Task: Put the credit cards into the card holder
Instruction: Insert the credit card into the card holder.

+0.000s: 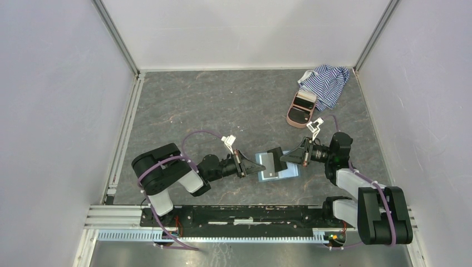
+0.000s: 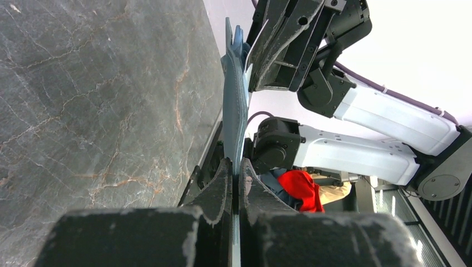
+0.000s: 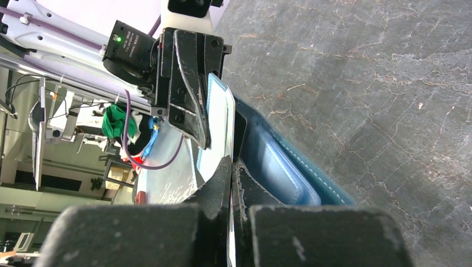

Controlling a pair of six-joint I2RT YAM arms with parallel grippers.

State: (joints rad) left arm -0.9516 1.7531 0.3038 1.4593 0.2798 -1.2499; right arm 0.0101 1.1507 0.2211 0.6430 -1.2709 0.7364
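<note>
Left gripper (image 1: 251, 166): clenched on the left edge of the holder (image 1: 285, 173). In the left wrist view we see both fingers pressed flat on a thin teal sheet that runs edge-on away from the tips.

Right gripper (image 1: 286, 157): clenched too, on a dark grey card (image 1: 274, 158). In the right wrist view the card is only a dark strip rising from the tips, so we read the grip mostly from the top view.

Holder: lies open near the table's (image 1: 222, 105) near edge, between the two grippers, paler blue inside facing up. The flap the left gripper holds is lifted off the table. The other half shows its blue pocket and stitched rim just right of the right fingers.

Card: over the holder's middle, above the pocket side and tilted. We can't tell whether its far edge is in a slot. A grey patch sits just left of it on the holder, either a card or a pocket; we can't tell which.

Well beyond the holder, toward the far right corner, there is a pink case (image 1: 301, 108) with a striped cloth (image 1: 328, 83) touching its far side.
</note>
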